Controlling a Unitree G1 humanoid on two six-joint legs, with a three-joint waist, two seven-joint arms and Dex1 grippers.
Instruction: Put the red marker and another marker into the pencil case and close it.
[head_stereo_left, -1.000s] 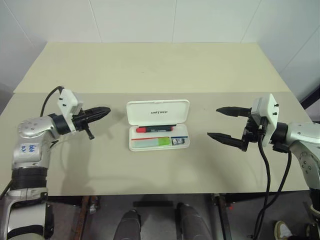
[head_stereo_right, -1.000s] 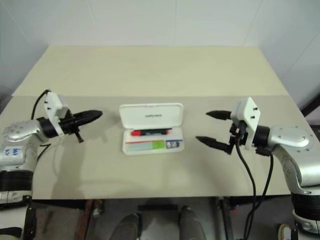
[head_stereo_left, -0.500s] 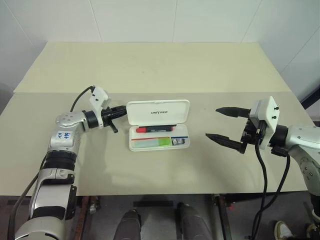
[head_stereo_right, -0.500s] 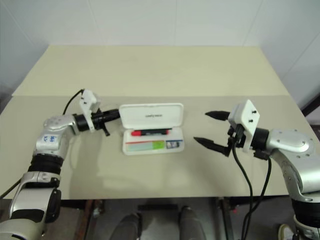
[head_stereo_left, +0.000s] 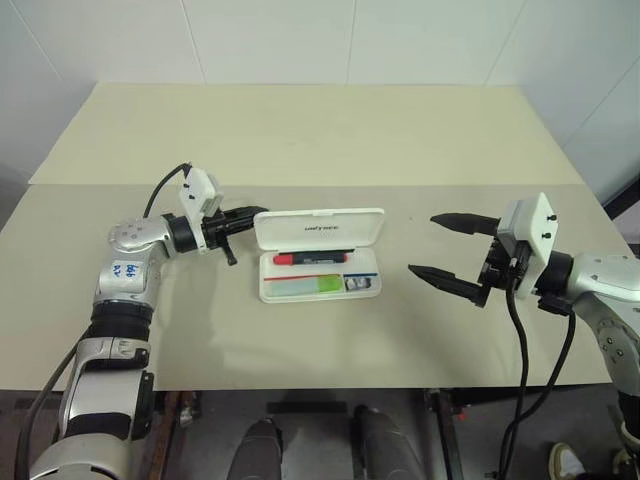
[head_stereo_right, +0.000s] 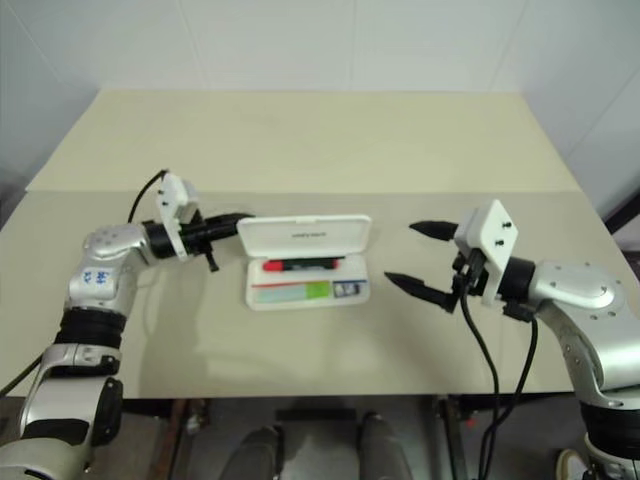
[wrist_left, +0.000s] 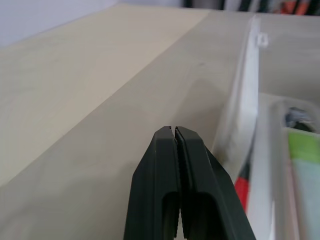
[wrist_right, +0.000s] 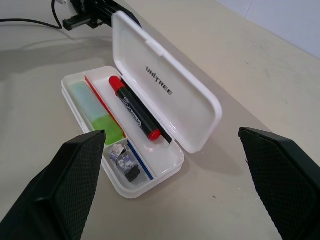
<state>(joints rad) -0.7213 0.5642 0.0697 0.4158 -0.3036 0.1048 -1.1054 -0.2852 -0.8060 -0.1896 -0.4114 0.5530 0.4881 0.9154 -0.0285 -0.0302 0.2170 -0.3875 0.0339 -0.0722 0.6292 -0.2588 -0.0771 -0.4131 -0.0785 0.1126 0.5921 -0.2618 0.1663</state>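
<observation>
Fingers of the left gripper (head_stereo_left: 252, 212) are pressing shut against the pencil case (head_stereo_left: 320, 255) lid's left end, red marker (wrist_right: 134, 107) already lying inside. Light, stiff, slippery plastic: push the lid edge. Right gripper (head_stereo_left: 452, 247) is hanging wide open above the tabletop (head_stereo_left: 300, 130).

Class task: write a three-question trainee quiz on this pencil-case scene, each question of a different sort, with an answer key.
1. True or false: the red marker lies inside the pencil case.
2. Which claw is shut? A. left claw B. right claw
3. Fill in: the lid of the case is not yet ____.

Key: 1 true; 2 A; 3 closed.
</observation>
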